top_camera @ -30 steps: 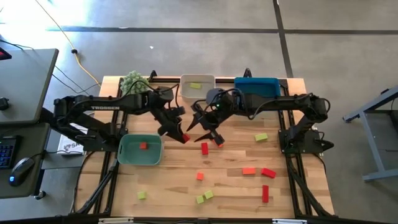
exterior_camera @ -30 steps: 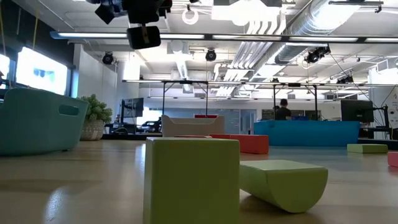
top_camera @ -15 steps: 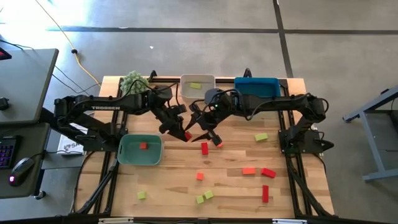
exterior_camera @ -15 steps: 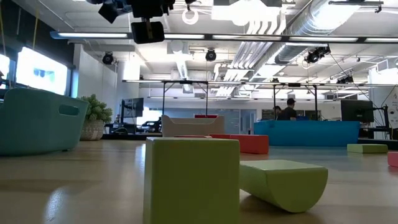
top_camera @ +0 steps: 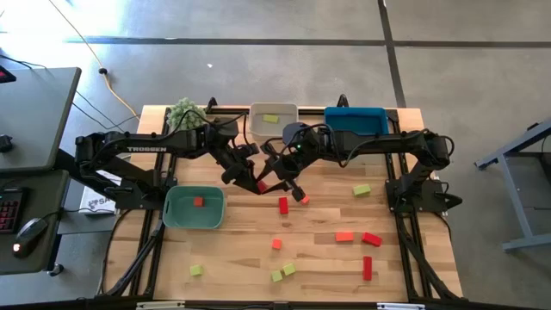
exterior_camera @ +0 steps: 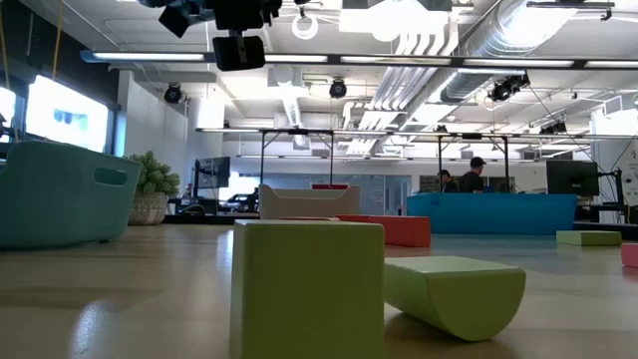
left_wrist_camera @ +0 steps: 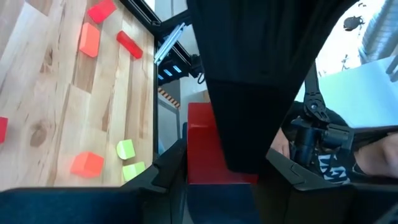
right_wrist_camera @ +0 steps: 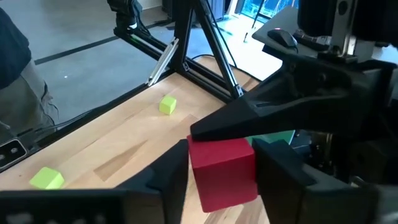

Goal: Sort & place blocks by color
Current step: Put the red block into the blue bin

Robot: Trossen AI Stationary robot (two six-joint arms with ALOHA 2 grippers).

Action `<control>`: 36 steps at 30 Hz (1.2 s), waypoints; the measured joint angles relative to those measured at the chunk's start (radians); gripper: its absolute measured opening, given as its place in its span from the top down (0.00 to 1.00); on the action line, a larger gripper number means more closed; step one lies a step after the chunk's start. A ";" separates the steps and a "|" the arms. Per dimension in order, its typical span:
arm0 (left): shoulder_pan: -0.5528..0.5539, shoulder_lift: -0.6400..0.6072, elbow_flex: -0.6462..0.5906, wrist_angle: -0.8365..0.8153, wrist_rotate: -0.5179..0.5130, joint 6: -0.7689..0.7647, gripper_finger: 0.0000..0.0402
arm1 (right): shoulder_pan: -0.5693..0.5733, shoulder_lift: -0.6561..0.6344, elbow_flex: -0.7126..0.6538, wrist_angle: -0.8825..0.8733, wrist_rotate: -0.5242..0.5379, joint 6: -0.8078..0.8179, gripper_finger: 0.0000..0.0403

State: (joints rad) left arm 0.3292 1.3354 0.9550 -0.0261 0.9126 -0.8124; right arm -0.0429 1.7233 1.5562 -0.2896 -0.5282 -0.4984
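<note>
Handover point: one red block, two claws

Left gripper (top_camera: 256, 182) reaches in from its side of the table and pinches the red block (top_camera: 261, 186) between its fingers. Its own wrist camera shows the block (left_wrist_camera: 211, 155) wedged upright between the two dark fingers of that gripper (left_wrist_camera: 227, 171).

The right gripper (top_camera: 277, 179) meets it head-on from the other side. In the right wrist view the same block (right_wrist_camera: 224, 171) sits squarely between this gripper's (right_wrist_camera: 222, 169) two fingers, which lie against its opposite sides. The pointed tip of the other arm's claw rests on the block's top edge. So both claws are pressed on the one piece, tip to tip.

From above, the block hangs over the wooden table (top_camera: 241, 250), near its middle. It is just beyond the corner of the green tray (top_camera: 169, 211) and on the near side of the white tray (top_camera: 274, 107). It is clear of both trays.

A loose red piece (top_camera: 282, 205) lies on the boards just beside the meeting claws, and a second loose piece (top_camera: 303, 199) lies close by under the right arm.
</note>
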 joint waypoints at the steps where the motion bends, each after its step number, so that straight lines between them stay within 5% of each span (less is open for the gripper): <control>1: 0.001 0.000 0.000 0.000 0.002 0.000 0.71 | 0.000 0.000 0.000 0.001 -0.001 -0.001 0.66; 19: 0.009 0.000 0.000 -0.003 -0.008 0.001 0.59 | 0.005 -0.002 0.000 -0.017 0.094 0.113 0.73; 36: 0.186 0.000 0.000 -0.003 0.054 0.093 0.45 | 0.003 0.001 0.000 -0.028 0.309 0.269 0.73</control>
State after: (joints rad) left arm 0.5148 1.3354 0.9550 -0.0292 0.9670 -0.7195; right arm -0.0399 1.7245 1.5562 -0.3180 -0.2187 -0.2293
